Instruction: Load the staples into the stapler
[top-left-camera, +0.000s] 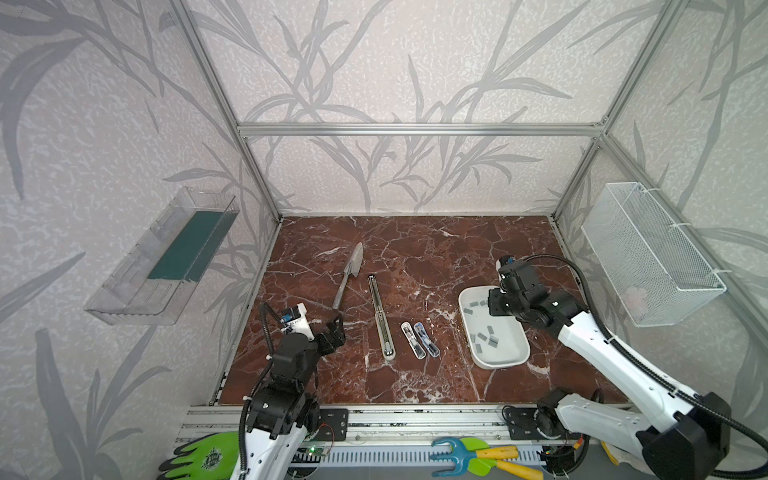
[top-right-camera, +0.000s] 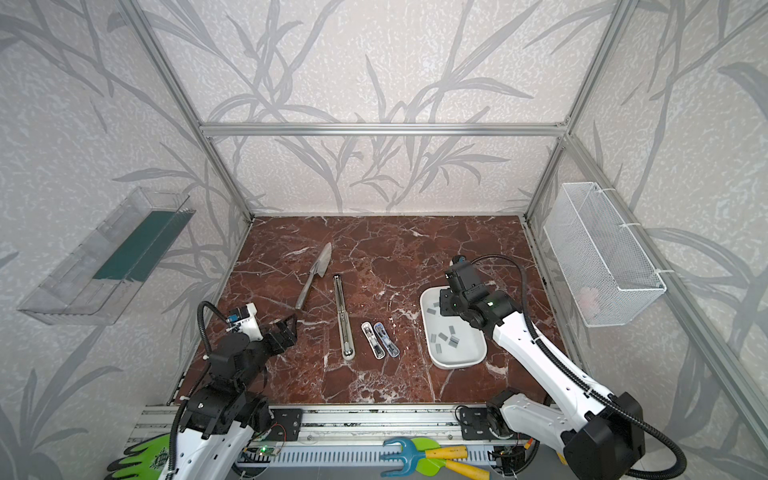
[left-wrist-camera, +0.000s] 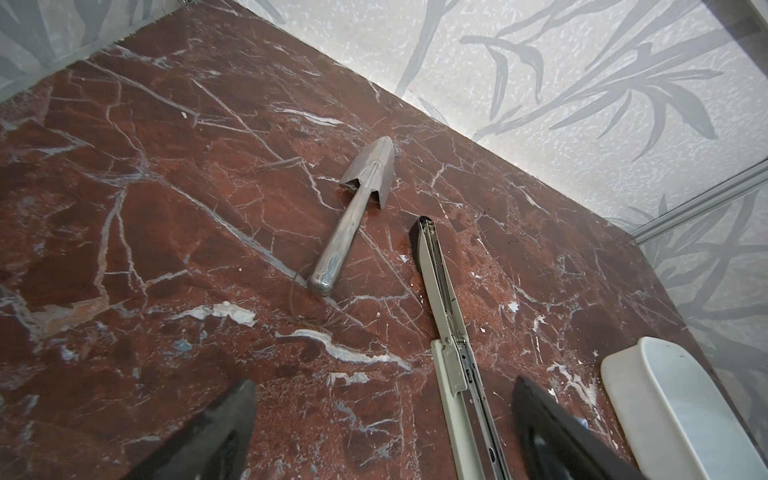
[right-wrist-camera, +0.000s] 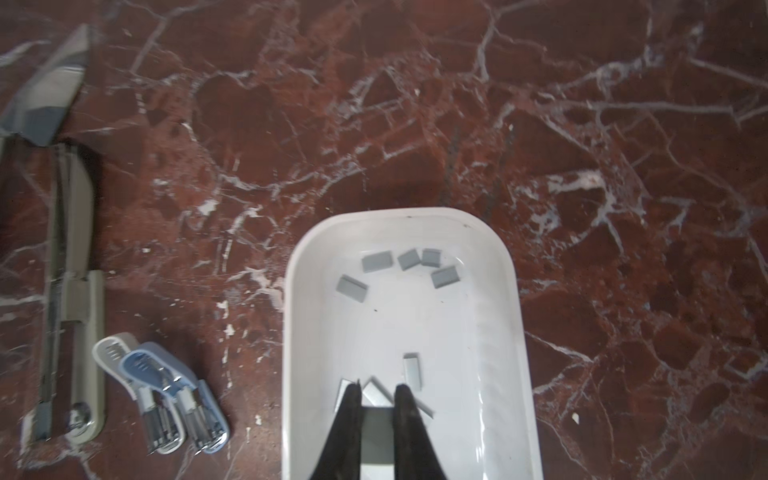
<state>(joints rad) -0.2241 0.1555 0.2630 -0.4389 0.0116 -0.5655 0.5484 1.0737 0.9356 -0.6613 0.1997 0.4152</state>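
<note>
The right gripper (right-wrist-camera: 377, 388) is raised above the white rounded-rectangle plastic tray (right-wrist-camera: 291, 291). Its black fingers are nearly together on a staple strip (right-wrist-camera: 376, 432), though that wrist picture is soft, so the pinch only seems firm. Both top views hide this grip behind the arm's own wrist. They show only the small flat grey metal staples (top-left-camera: 493, 340) scattered in the tray, some near its far end and some nearer the front.

The left gripper (left-wrist-camera: 382, 382) hangs with its jaws spread wide and nothing between them, low at the front left of the red-brown marble tabletop (top-left-camera: 415, 257). It is just beside the handle end of the silver metal trowel (top-left-camera: 347, 278).

The long cream stapler (top-left-camera: 381, 318) lies opened flat between the trowel and two small staplers, one white (top-left-camera: 413, 340) and one blue (top-left-camera: 427, 340), which lie side by side to the left of the tray.
</note>
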